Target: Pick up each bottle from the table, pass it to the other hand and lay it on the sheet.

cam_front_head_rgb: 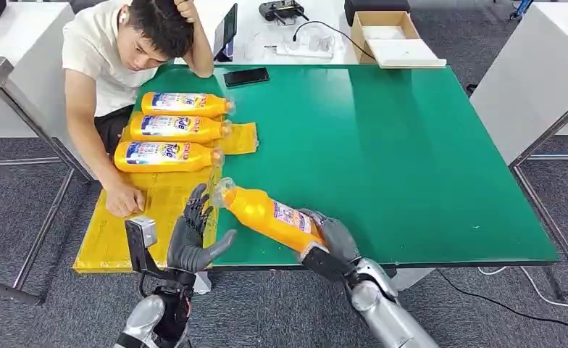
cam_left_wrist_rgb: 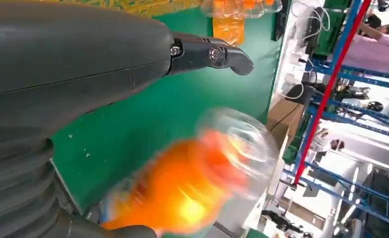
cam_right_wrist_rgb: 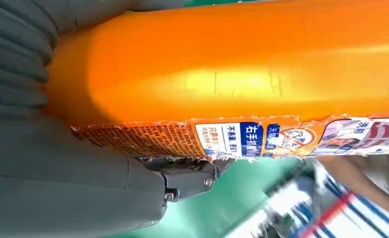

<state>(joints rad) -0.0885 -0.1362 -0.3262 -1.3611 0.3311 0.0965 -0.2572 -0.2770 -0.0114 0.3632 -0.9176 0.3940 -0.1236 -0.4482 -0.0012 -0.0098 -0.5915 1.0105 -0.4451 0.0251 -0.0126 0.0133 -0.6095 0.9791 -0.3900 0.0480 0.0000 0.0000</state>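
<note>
My right hand (cam_front_head_rgb: 332, 243) grips an orange bottle (cam_front_head_rgb: 270, 214) by its base, held above the green table's front edge with its clear cap pointing left. The same orange bottle (cam_right_wrist_rgb: 232, 69) is close up in the right wrist view, against the hand (cam_right_wrist_rgb: 58, 173). My left hand (cam_front_head_rgb: 194, 232) is open, fingers spread upward, just left of the cap and apart from it. In the left wrist view the blurred bottle (cam_left_wrist_rgb: 192, 183) comes toward my left hand (cam_left_wrist_rgb: 83, 64). Three orange bottles (cam_front_head_rgb: 176, 129) lie side by side on the yellow sheet (cam_front_head_rgb: 158, 210) at the table's left.
A person sits at the table's left edge, one hand (cam_front_head_rgb: 124, 200) resting on the sheet near my left hand. A black phone (cam_front_head_rgb: 245, 77) lies at the far edge of the green table (cam_front_head_rgb: 411, 159). A cardboard box (cam_front_head_rgb: 386, 32) stands behind it.
</note>
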